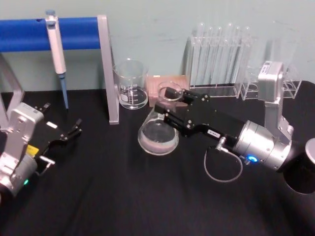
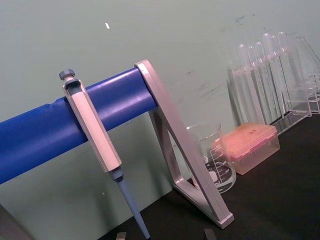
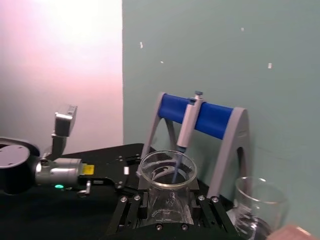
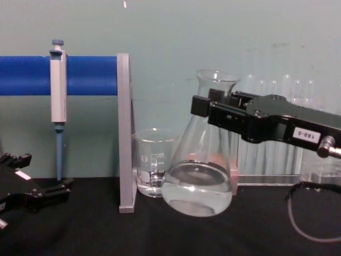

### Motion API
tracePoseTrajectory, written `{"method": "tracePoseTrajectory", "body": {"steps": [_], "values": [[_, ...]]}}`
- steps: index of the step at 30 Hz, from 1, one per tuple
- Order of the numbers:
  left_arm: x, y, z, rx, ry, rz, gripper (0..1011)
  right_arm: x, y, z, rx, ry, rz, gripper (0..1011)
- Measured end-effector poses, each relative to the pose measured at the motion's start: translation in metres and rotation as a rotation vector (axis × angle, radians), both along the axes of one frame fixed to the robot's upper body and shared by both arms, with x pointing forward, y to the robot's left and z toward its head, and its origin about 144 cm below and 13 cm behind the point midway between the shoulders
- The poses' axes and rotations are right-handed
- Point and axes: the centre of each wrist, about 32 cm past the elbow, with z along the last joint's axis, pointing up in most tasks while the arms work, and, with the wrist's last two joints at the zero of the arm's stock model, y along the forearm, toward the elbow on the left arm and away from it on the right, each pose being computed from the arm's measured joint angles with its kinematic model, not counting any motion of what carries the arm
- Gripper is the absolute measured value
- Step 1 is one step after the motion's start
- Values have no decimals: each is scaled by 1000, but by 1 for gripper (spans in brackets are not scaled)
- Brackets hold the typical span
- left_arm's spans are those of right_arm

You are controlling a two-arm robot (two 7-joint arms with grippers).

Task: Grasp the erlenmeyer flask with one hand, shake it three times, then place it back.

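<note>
Chest view and head view agree on the layout: nearest the robot, at the left of the black worktop (image 1: 123,196), the left claw (image 1: 75,127) sits parked with its jaws apart and nothing in them. Farther in, near the middle, the flask (image 4: 197,176) leans a little, its neck pinched between the flat jaws of the right claw (image 4: 212,109), which reaches in from the right and is closed on the glass just under the flared rim. I cannot tell for certain whether the wide base rests on the worktop or hangs just clear of it, though the tilt suggests it is lifted. Clear liquid (image 4: 196,197) fills the bottom, so I judge it bottom-heavy, with weight that will slosh and tug at the grip when swung. The glass is stiff, smooth and breakable, likely slippery against flat jaws. The neck looks like the right place to hold, since the flare acts as a stop, and the mouth is open, so gentle shakes seem wise. Just behind stands a beaker (image 1: 131,86), beside the grey stand (image 1: 107,69) carrying a pipette (image 1: 55,49). A pink box (image 1: 155,83) and the test tubes (image 1: 219,54) line the back wall
</note>
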Motion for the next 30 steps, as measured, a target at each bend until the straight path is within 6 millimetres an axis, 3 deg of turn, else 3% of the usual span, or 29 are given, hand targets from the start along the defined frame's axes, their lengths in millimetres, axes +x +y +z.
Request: {"method": "tracePoseTrajectory", "body": {"steps": [11, 30], "values": [[0, 0, 0, 0, 0, 0, 1001, 2, -3, 0, 8, 0, -39, 449], [0, 0, 0, 0, 0, 0, 1001, -13, -56, -3, 43, 7, -504, 449]]}}
